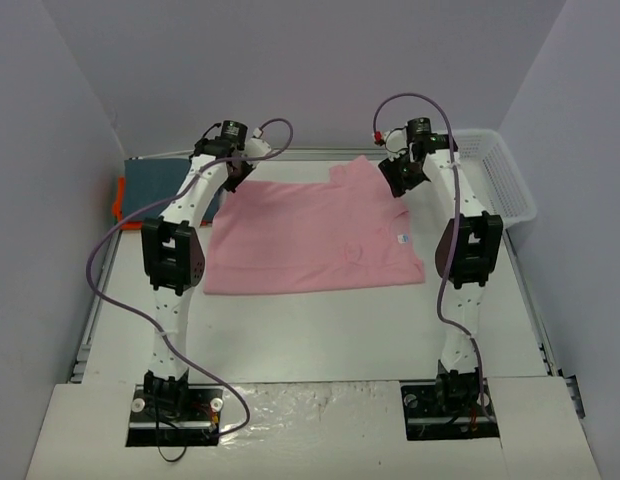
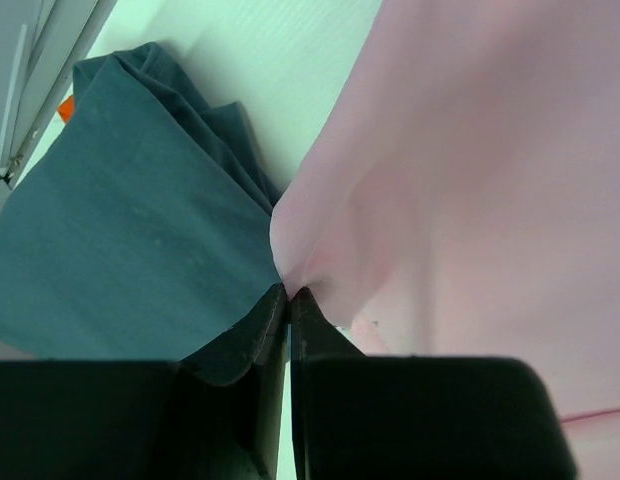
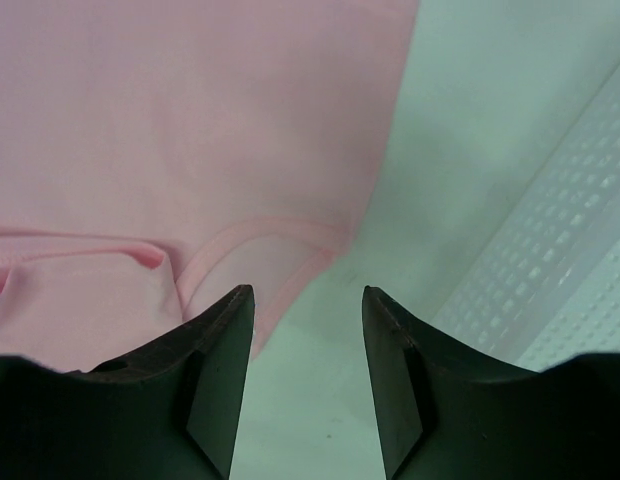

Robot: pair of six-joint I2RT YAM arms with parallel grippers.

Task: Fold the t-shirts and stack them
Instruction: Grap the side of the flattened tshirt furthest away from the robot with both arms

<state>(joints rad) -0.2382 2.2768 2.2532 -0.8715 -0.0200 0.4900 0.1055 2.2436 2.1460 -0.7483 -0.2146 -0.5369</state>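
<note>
The light pink t-shirt (image 1: 310,235) lies spread across the middle of the table, folded into a wide rectangle. My left gripper (image 1: 233,178) is at its far left corner, shut on a pinch of the pink cloth (image 2: 470,180) at the fingertips (image 2: 288,290). My right gripper (image 1: 398,178) hovers at the shirt's far right, open, with bare table between its fingers (image 3: 308,292) and the sleeve hem (image 3: 280,250) just left of them. The dark blue-grey t-shirt (image 1: 155,185) lies folded at the far left (image 2: 130,230), on top of the orange t-shirt (image 1: 118,200).
A white mesh basket (image 1: 500,175) stands at the far right of the table, close to my right gripper (image 3: 560,290). Grey walls close in the table on both sides and at the back.
</note>
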